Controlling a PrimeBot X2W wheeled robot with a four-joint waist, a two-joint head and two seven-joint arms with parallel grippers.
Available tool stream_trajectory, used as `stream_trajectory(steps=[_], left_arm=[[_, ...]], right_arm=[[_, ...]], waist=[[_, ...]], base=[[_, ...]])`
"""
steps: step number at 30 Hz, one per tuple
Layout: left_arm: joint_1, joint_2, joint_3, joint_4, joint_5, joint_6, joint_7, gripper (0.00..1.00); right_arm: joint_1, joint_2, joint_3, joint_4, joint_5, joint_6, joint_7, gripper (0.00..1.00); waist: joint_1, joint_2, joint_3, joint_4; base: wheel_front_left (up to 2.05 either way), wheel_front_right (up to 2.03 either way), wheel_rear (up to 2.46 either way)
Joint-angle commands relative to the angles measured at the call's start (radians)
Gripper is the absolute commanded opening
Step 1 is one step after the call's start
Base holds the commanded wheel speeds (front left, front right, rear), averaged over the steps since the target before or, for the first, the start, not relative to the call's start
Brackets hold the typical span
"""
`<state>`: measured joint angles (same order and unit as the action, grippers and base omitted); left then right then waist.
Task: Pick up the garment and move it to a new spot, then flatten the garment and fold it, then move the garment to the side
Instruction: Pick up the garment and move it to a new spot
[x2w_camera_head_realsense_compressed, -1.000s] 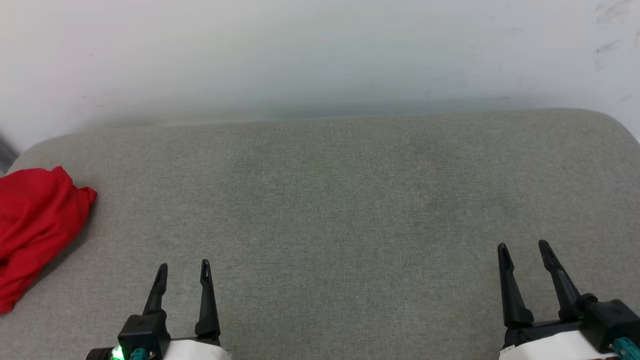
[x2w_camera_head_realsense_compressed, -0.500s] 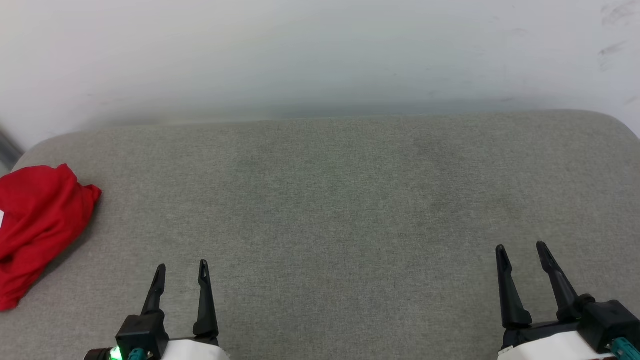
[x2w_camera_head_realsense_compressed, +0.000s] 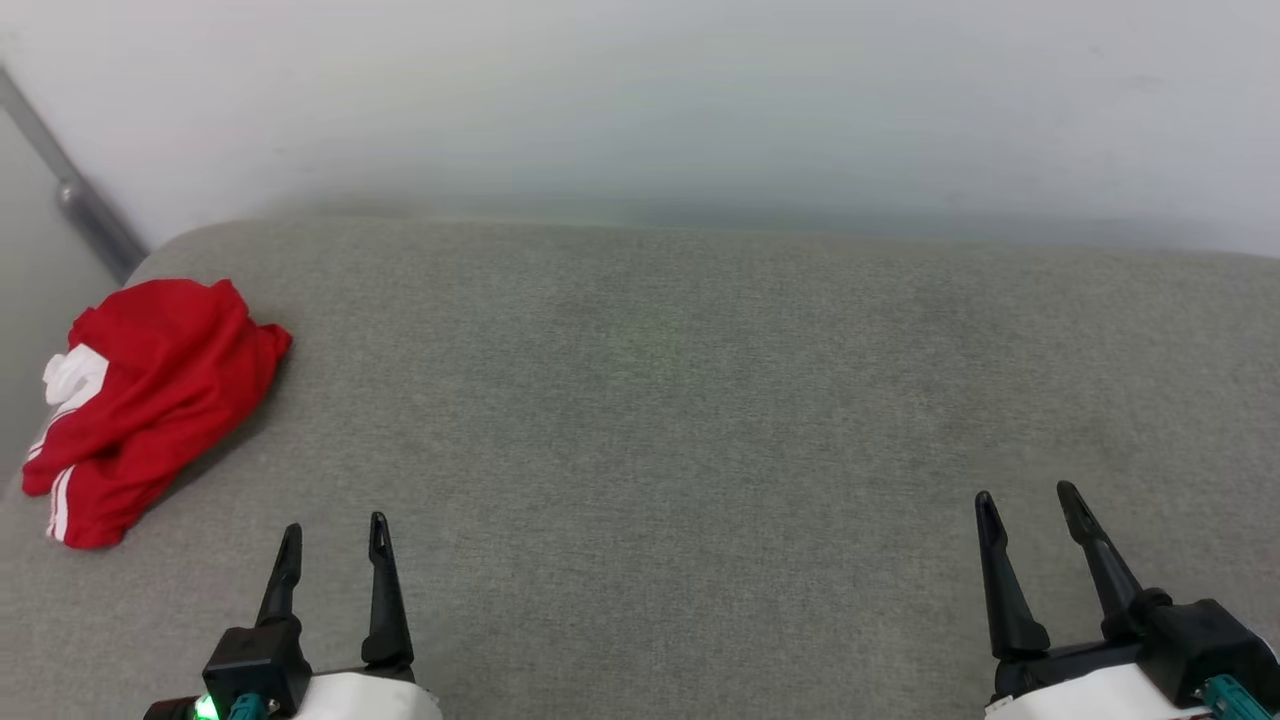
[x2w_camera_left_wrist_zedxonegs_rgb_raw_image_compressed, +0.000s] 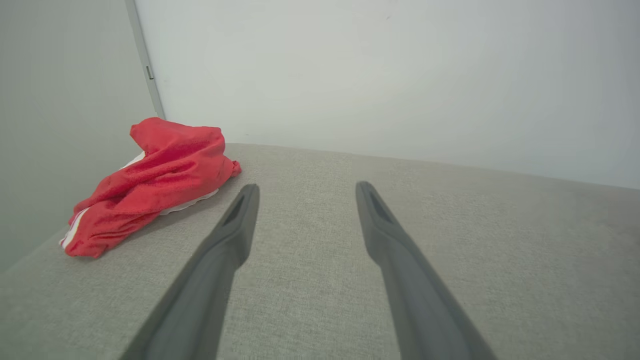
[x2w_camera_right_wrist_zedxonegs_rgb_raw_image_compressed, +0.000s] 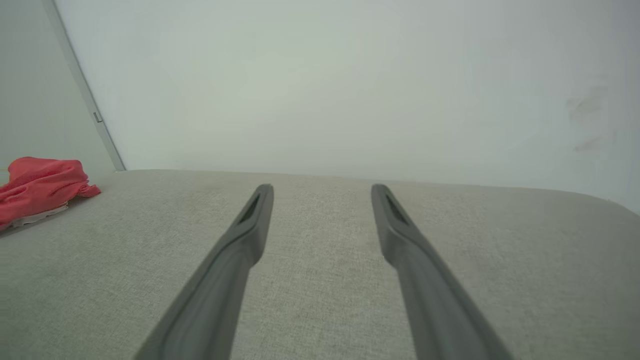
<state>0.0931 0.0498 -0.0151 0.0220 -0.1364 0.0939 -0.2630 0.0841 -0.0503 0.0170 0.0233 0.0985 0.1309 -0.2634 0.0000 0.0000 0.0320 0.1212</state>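
the grey fabric cushion (x2w_camera_head_realsense_compressed: 700, 420) bore the crumpled red garment (x2w_camera_head_realsense_compressed: 160, 400) at its left edge, ahead and to the left of the left claw (x2w_camera_head_realsense_compressed: 334, 527), well apart from it.

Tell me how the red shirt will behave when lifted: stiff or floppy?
Probably floppy: the garment lies crumpled in soft folds, so it should drape and unfold. Likely light, since the cloth looks thin; it should not roll.

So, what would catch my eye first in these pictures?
The crumpled red garment, with white trim, lies at the far left edge of the grey cushion. Nearer the camera, the left end effector and right end effector hover open at the bottom corners, holding nothing.
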Motion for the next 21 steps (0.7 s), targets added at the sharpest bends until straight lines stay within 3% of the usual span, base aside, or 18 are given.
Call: stream_trajectory(steps=[1,21], left_arm=[[-0.005,0.001,0.008,-0.004,-0.003,0.003,-0.003,1.0],[0.021,0.001,0.017,-0.028,-0.024,0.043,-0.003,1.0]], right_arm=[[0.006,0.0,0.004,-0.005,-0.004,0.0,-0.002,1.0],[0.022,0.0,0.027,-0.004,-0.017,0.0,-0.002,1.0]], waist=[[0.0,0.0,0.003,0.033],[0.0,0.0,0.002,0.286]], base=[[0.0,0.0,0.0],[0.0,0.0,0.0]])
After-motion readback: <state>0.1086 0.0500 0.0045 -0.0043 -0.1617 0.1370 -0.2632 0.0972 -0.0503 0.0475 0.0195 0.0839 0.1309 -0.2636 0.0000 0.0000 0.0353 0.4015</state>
